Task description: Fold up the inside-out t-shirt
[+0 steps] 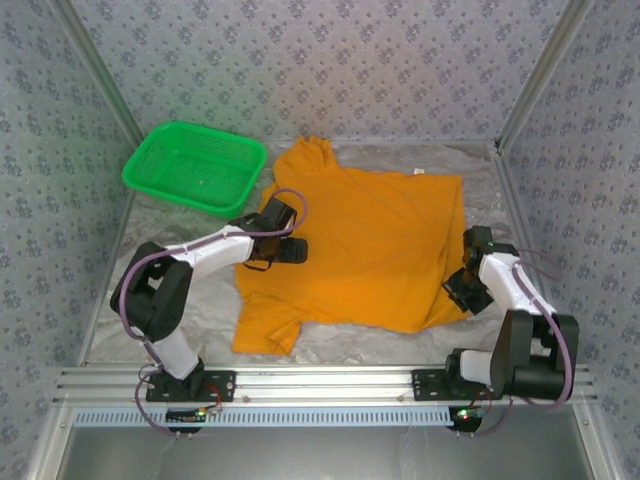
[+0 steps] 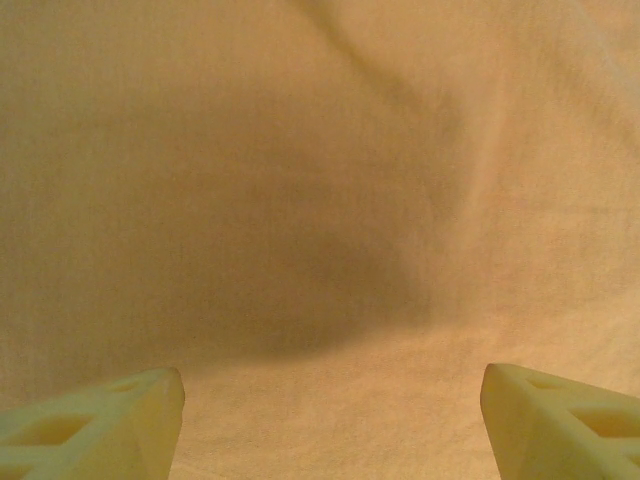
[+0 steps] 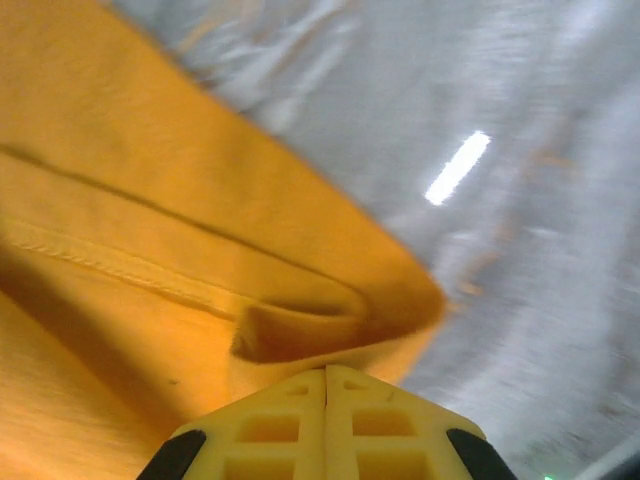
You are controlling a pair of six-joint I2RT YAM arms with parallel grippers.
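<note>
Inside-out t-shirt (image 1: 370,250) lying spread on tabletop (image 1: 350,345), long axis running left–right, hem toward your right arm. Right tool (image 3: 325,375) pressing together, pinching near-right hem corner — rest of cloth lying leftward. Left tool (image 2: 330,390) hanging spread just over cloth.

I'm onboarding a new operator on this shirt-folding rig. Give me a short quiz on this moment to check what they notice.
1. True or false: the left end effector stands open above the t-shirt.
2. Where on the table is the green basket? A) far left B) near right C) on top of the shirt
3. Fill in: the right end effector is shut on the shirt's near-right ____.
Key: 1 true; 2 A; 3 corner.
</note>
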